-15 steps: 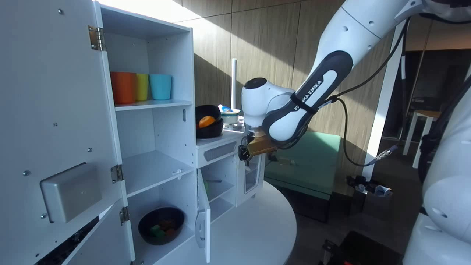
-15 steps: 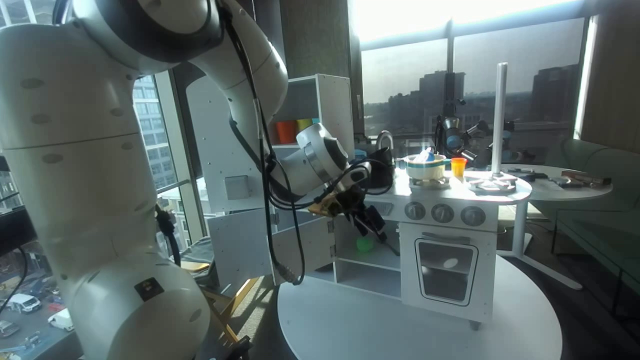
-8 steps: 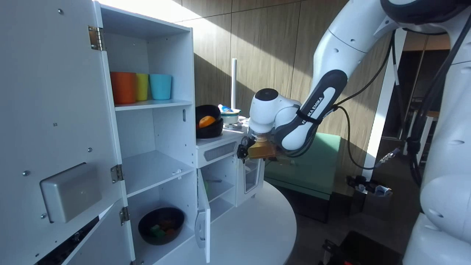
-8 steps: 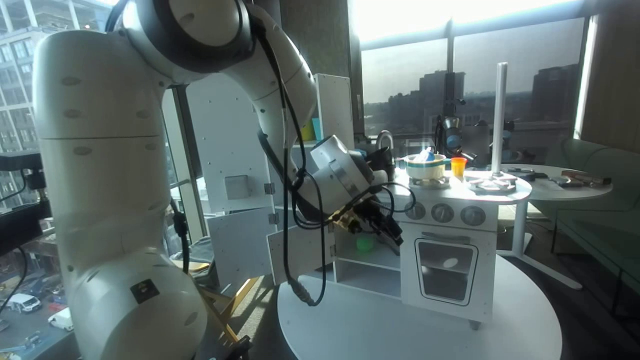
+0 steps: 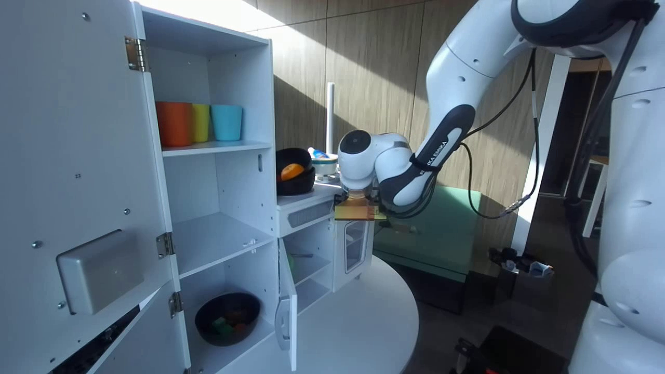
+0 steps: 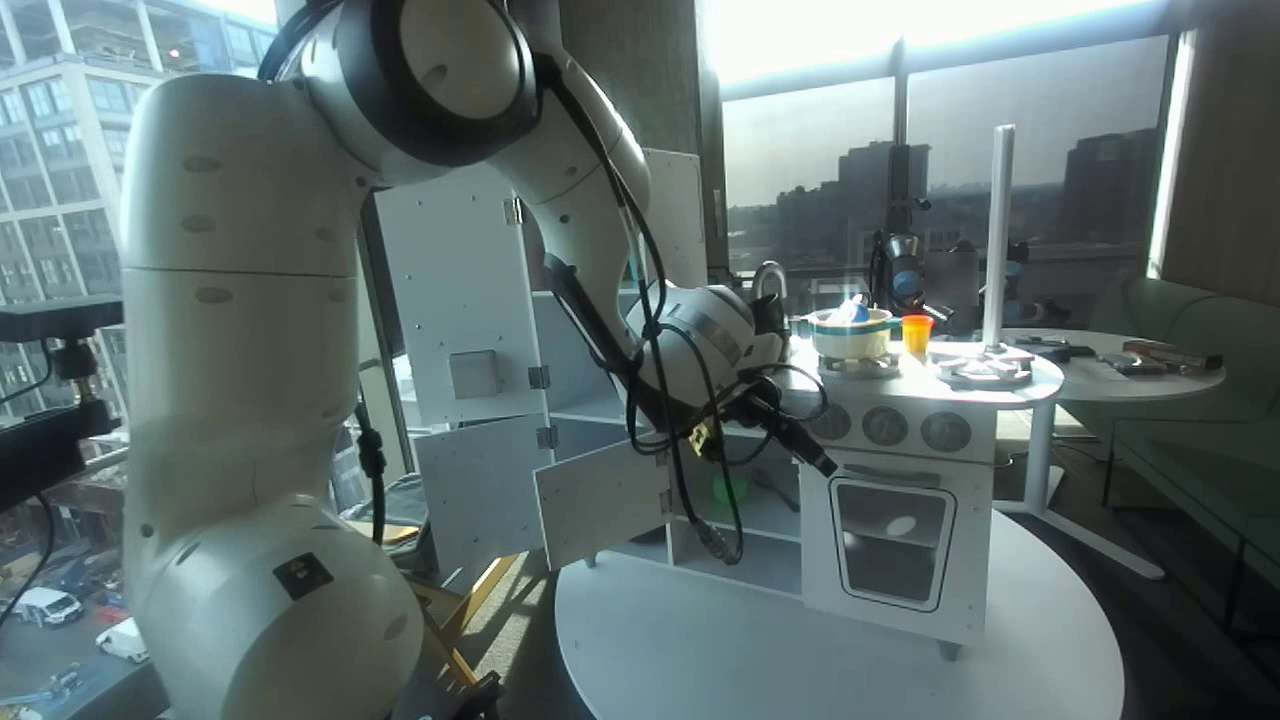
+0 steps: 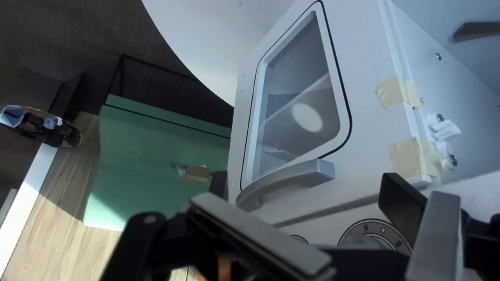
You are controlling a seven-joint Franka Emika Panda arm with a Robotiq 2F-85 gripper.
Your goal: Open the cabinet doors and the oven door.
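Note:
The big white cabinet's upper door and lower door both stand swung open; they also show open in an exterior view, upper and lower. The oven door, a white panel with a dark window on the short unit, is shut. It shows in the wrist view with its grey curved handle. My gripper is open and empty, its fingers spread, with the handle seen beyond and between them. In an exterior view its tip is just left of the handle, apparently not touching.
The short unit's small side door stands open left of the oven. Grey knobs sit above the oven door. A pot and an orange cup stand on the counter. Black bowls are beside the cabinet.
My gripper has moved right toward the oven handle, and its wrist has turned, with the brown mount now facing the camera in an exterior view. The doors have not moved.

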